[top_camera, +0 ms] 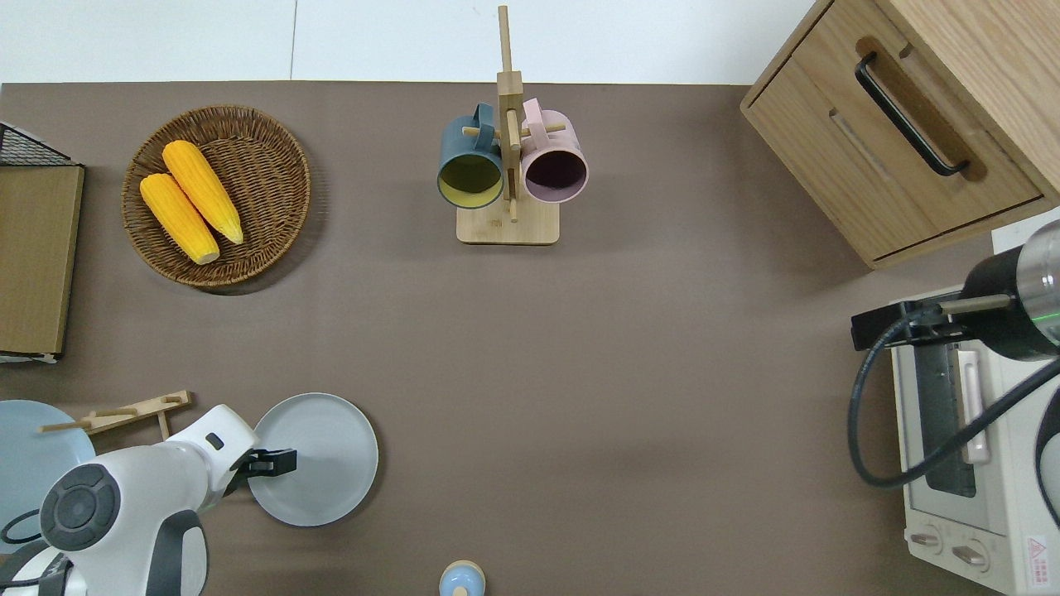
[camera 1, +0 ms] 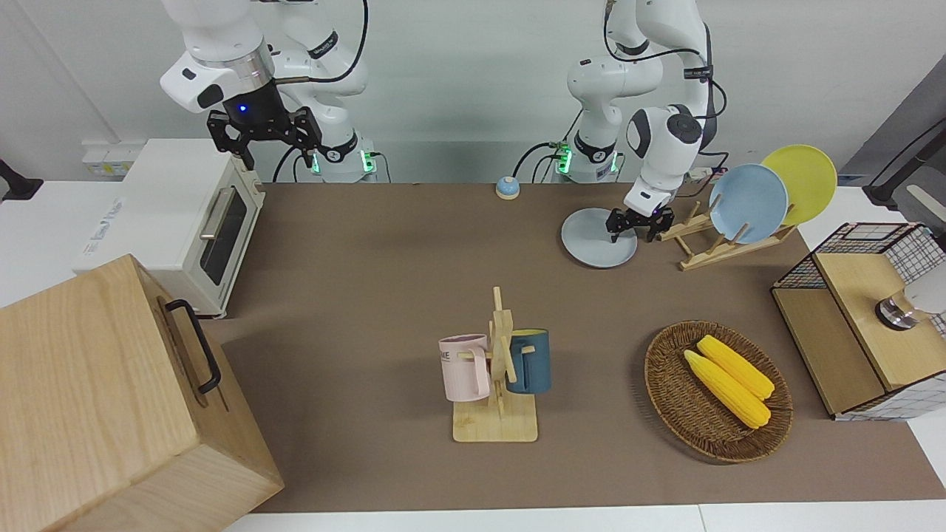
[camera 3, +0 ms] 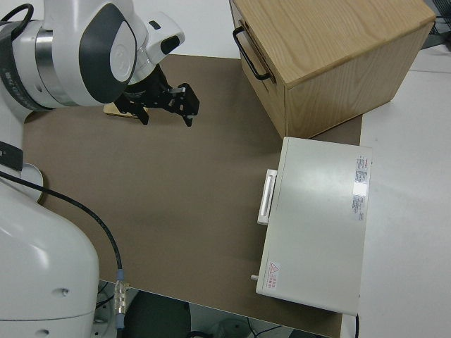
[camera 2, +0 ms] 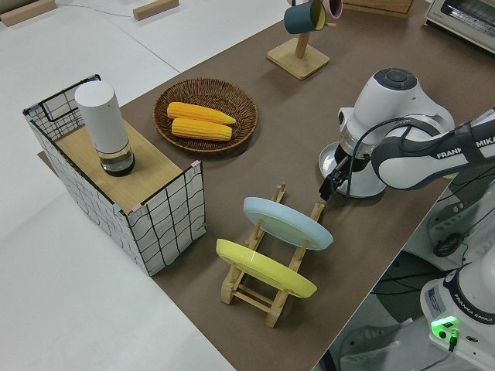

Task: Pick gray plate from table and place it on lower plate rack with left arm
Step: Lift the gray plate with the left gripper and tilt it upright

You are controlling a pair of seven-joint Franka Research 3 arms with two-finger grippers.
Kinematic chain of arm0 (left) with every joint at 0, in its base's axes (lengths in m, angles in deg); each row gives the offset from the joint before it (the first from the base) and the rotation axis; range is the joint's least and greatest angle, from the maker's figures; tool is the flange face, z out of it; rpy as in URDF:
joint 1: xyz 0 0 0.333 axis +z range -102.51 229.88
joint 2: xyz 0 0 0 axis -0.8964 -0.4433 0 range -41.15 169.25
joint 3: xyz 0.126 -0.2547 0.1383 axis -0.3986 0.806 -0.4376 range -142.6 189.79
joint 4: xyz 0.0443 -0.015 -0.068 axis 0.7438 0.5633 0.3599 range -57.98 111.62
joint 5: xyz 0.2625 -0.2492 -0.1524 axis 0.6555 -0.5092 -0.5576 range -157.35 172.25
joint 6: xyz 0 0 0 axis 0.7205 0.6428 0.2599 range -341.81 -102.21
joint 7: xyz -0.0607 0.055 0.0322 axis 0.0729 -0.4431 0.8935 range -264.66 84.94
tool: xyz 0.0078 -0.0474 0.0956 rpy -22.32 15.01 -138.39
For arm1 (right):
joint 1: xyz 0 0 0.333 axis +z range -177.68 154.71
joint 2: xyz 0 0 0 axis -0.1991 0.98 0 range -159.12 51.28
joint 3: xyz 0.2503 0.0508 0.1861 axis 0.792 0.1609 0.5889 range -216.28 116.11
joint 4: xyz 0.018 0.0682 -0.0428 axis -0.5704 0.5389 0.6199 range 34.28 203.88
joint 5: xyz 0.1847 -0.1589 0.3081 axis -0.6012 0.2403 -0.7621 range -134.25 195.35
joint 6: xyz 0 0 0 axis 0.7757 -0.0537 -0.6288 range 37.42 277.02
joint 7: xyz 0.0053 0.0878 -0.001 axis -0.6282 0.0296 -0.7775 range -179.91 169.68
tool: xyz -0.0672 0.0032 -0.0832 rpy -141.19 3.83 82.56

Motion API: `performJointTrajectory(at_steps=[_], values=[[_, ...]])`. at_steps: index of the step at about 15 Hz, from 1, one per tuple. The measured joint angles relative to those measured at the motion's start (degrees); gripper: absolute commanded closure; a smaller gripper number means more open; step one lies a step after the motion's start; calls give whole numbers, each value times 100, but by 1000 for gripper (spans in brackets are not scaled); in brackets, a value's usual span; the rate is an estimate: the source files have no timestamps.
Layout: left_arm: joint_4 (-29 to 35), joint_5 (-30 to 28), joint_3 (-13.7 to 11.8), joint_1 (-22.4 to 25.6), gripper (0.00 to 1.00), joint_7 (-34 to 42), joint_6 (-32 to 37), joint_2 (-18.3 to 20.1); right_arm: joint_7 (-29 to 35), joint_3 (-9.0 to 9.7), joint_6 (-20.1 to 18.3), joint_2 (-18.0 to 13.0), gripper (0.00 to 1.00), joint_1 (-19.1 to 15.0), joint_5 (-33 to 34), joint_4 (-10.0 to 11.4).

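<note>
The gray plate (camera 1: 595, 240) (top_camera: 323, 459) (camera 2: 332, 158) lies flat on the table (camera 1: 369, 295), close to the robots, toward the left arm's end. My left gripper (camera 1: 639, 224) (top_camera: 277, 462) (camera 2: 331, 189) hangs low over the plate's rim, on the side facing the lower plate rack (camera 1: 709, 247) (top_camera: 124, 411) (camera 2: 267, 290). Its fingers stand apart and hold nothing. The rack carries a light blue plate (camera 1: 748, 203) (camera 2: 286, 222) and a yellow plate (camera 1: 805, 181) (camera 2: 263, 267). The right arm is parked, its gripper (camera 1: 264, 133) (camera 3: 163, 104) open.
A wooden mug stand (camera 1: 499, 369) with a pink and a dark blue mug stands mid-table. A wicker basket (camera 1: 665, 399) holds two corn cobs. A wire-and-wood box (camera 1: 835, 347) sits at the left arm's end, a toaster oven (camera 1: 185, 222) and a wooden drawer cabinet (camera 1: 96, 399) at the right arm's end.
</note>
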Motion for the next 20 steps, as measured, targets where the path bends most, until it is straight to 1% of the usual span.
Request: performJointTrajectory(at_steps=[2,3,6,7,17,20], values=[[-1,0,0,-1,539,0,-44,-39,0,0,0,0,13,0,0,0],[-12,0,2,-3,677,0,-49,-29,0,0,0,0,13,0,0,0],[-32,0,3,-5,952,0,-52,16,0,0,0,0,11,0,0,0],[-32,0,1,-5,1000,0,-58,19,0,0,0,0,11,0,0,0],[-22,0,0,-1,1000,96,-51,-21,0,0,0,0,11,0,0,0],[-36,0,-12,7,1000,155,61,24,0,0,0,0,11,0,0,0]])
